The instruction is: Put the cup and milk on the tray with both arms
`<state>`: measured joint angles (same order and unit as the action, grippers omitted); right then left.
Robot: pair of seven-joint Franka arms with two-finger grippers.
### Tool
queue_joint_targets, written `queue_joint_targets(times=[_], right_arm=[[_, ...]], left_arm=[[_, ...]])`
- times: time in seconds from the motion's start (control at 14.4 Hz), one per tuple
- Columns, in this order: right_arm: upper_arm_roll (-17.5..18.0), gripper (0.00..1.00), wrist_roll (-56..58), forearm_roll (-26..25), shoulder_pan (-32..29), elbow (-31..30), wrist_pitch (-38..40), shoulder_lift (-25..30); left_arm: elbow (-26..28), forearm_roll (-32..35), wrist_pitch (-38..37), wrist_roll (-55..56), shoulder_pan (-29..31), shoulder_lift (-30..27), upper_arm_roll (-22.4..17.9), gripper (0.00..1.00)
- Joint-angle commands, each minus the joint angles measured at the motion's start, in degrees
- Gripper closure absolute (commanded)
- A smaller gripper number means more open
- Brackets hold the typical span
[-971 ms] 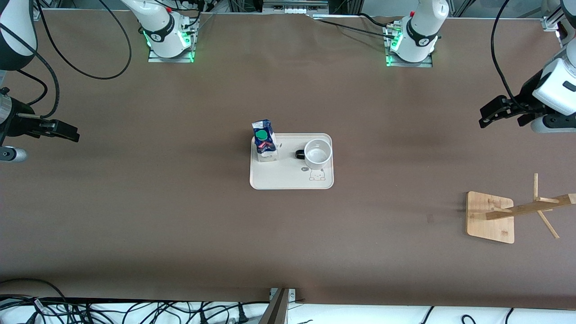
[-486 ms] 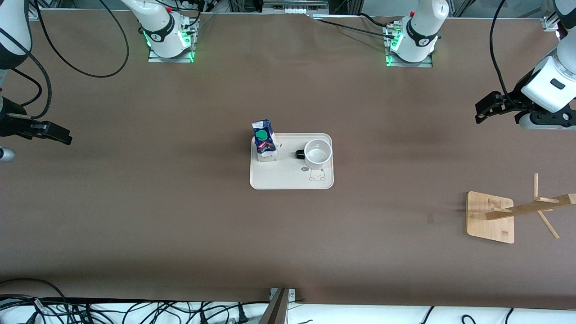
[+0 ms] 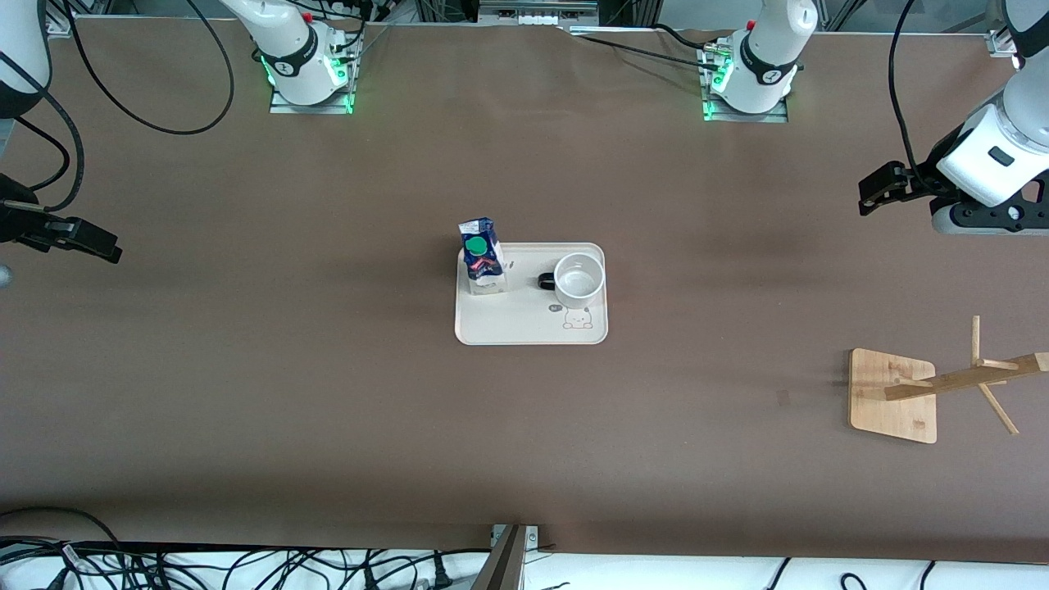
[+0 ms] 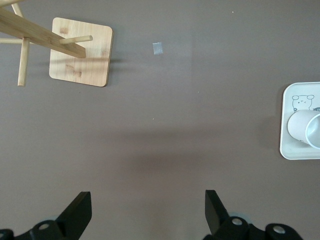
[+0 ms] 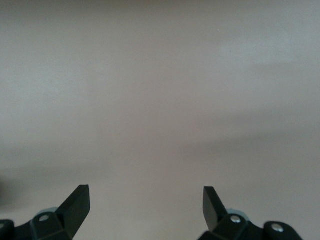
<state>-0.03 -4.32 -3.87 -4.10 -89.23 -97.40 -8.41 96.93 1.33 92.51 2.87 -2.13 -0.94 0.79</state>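
The cream tray [image 3: 516,325] lies mid-table. The milk [image 3: 481,256] stands upright on the tray's corner toward the right arm's end. The white cup [image 3: 579,279] stands upright on the tray toward the left arm's end, its black handle pointing at the milk. My left gripper [image 3: 867,199] hangs open and empty over bare table at the left arm's end. In the left wrist view the left gripper [image 4: 148,207] holds nothing, and an edge of the tray [image 4: 286,150] and the cup [image 4: 300,127] show. My right gripper [image 3: 108,249] is open over the right arm's end. The right gripper [image 5: 146,202] sees only tabletop.
A bamboo stand [image 3: 893,395] with an upright pegged post stands toward the left arm's end, nearer the front camera than the left gripper. Its base [image 4: 80,59] also shows in the left wrist view. Cables run along the table's near edge.
The right arm has drawn back slightly outward from the tray toward its own end of the table. The milk, cup and tray have not moved.
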Motion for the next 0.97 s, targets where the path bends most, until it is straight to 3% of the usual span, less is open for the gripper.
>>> queue_joint_targets(times=[0.0,0.28,0.56,0.9], right_arm=[[-0.06,0.0,-1.73,0.44,0.5,-1.03,-0.33,2.6],[-0.41,0.0,-4.38,1.06,0.41,0.9,0.02,3.05],[-1.46,0.0,-4.2,3.52,-0.29,6.16,9.77,0.94],[-1.03,0.0,-4.46,3.87,0.32,6.35,9.16,0.85]], left_arm=[[-2.8,1.04,-1.54,-1.2,0.37,0.94,0.27,0.0],[-2.98,1.04,-1.54,-1.29,0.28,0.94,0.27,0.0],[-2.98,1.04,-1.63,-1.2,0.28,0.94,0.35,0.0],[-3.07,1.04,-1.71,-1.11,0.19,0.94,0.35,0.0]])
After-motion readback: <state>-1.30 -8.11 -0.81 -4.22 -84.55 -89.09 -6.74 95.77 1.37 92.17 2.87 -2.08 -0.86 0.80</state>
